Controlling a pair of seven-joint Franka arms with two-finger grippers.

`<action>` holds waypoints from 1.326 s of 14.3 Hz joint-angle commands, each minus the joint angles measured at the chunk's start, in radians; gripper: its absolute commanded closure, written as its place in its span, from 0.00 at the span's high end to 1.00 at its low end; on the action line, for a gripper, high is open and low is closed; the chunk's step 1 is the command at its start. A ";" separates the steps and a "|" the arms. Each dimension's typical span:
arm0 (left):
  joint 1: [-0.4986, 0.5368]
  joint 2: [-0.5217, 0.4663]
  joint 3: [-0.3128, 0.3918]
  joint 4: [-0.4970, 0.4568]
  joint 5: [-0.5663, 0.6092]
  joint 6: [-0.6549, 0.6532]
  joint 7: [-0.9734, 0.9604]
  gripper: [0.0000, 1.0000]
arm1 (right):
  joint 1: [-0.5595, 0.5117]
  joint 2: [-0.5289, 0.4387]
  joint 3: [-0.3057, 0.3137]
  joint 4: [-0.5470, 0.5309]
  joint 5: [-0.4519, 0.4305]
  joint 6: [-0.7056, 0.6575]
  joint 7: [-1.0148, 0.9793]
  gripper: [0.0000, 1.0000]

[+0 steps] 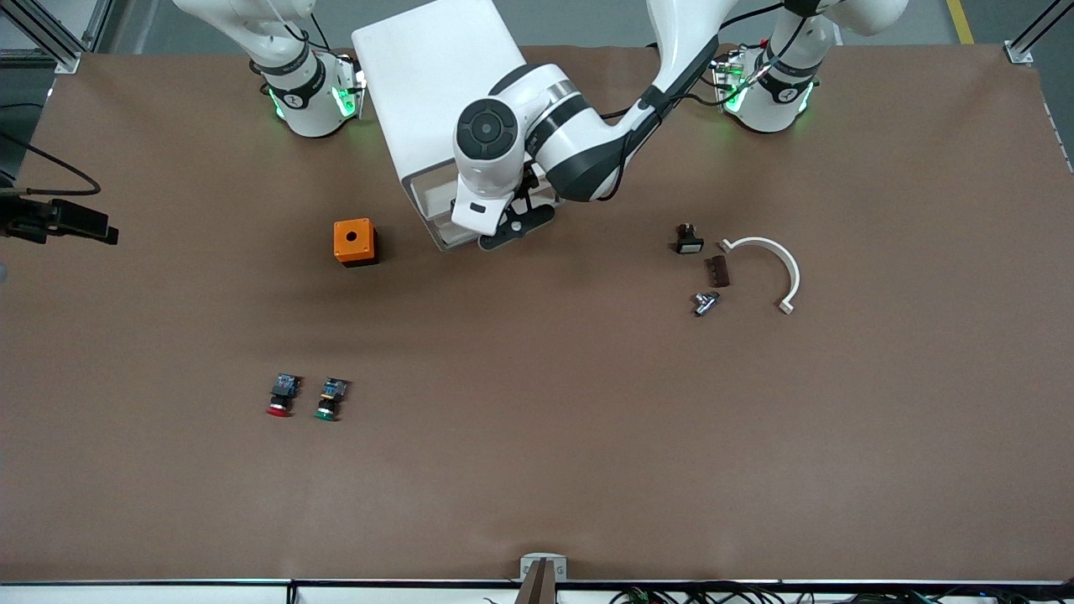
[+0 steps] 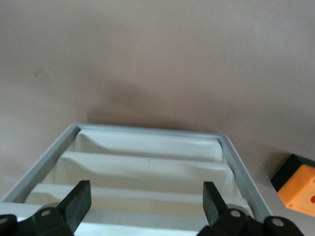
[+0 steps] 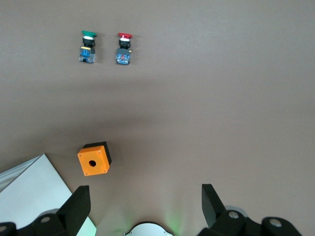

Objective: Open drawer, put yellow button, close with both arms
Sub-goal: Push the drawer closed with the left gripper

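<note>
Over the drawer [image 2: 147,169] — left tool [image 2: 146,201], fingers apart.

Your counter [image 1: 537,470] is plain brown all over. The white cabinet [image 1: 428,75] sits on it right under the left arm's fingers [image 2: 78,202], fronts facing the front camera. Just beside those fingers, toward the right arm's end, you've got an orange box [image 1: 355,242]. Well apart from them, nearer the front camera, the red button [image 1: 282,396] and green button [image 1: 331,399] lie side by side. Toward the left arm's end: a small black part [image 1: 688,240], a brown block [image 1: 718,271], a metal fitting [image 1: 705,303], a white curved clip [image 1: 772,268].
</note>
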State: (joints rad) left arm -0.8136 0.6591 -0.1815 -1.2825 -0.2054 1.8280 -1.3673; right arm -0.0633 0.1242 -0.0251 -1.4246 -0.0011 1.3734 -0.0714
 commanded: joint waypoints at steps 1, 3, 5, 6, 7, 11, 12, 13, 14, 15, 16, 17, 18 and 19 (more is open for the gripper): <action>-0.013 -0.001 -0.001 -0.003 -0.080 0.007 -0.022 1.00 | 0.029 -0.054 0.016 -0.033 -0.010 -0.007 0.013 1.00; -0.015 0.004 -0.001 -0.012 -0.124 0.016 -0.024 1.00 | 0.065 -0.058 0.016 -0.034 -0.010 -0.011 0.074 1.00; -0.013 0.004 -0.003 -0.034 -0.155 0.043 -0.047 1.00 | 0.082 -0.060 0.014 -0.033 -0.013 -0.005 0.131 1.00; -0.013 0.002 -0.003 -0.046 -0.175 0.053 -0.050 1.00 | 0.077 -0.064 0.013 -0.033 -0.013 -0.004 0.131 1.00; -0.012 0.002 -0.001 -0.061 -0.213 0.065 -0.050 1.00 | 0.073 -0.070 0.010 -0.033 -0.013 0.003 0.131 1.00; -0.010 0.002 -0.001 -0.090 -0.259 0.089 -0.055 1.00 | 0.074 -0.095 -0.010 -0.039 -0.013 0.006 0.131 1.00; -0.009 0.000 -0.001 -0.093 -0.264 0.091 -0.055 1.00 | 0.071 -0.104 -0.009 -0.040 -0.011 0.022 0.131 1.00; -0.006 -0.003 -0.001 -0.092 -0.264 0.091 -0.055 1.00 | 0.068 -0.113 -0.009 -0.048 -0.013 0.033 0.130 1.00; -0.001 -0.006 0.000 -0.089 -0.261 0.091 -0.055 1.00 | 0.066 -0.123 -0.007 -0.054 -0.013 0.039 0.131 1.00; 0.002 -0.007 0.000 -0.086 -0.258 0.091 -0.053 1.00 | 0.050 -0.126 -0.001 -0.056 -0.011 0.042 0.130 1.00; 0.004 -0.009 0.008 -0.081 -0.253 0.091 -0.044 1.00 | 0.043 -0.129 0.002 -0.056 -0.011 0.042 0.127 1.00; 0.008 -0.013 0.025 -0.078 -0.247 0.091 -0.044 1.00 | 0.043 -0.133 0.002 -0.057 -0.010 0.042 0.125 1.00; 0.025 -0.027 0.046 -0.078 -0.241 0.089 -0.042 1.00 | 0.042 -0.142 0.002 -0.066 -0.010 0.047 0.125 1.00; 0.040 -0.042 0.051 -0.077 -0.212 0.085 -0.038 1.00 | 0.042 -0.155 0.002 -0.073 -0.005 0.053 0.127 1.00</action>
State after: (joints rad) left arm -0.8020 0.6591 -0.1493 -1.3517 -0.4397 1.9226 -1.3996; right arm -0.0049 0.0201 -0.0392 -1.4461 -0.0018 1.4030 0.0475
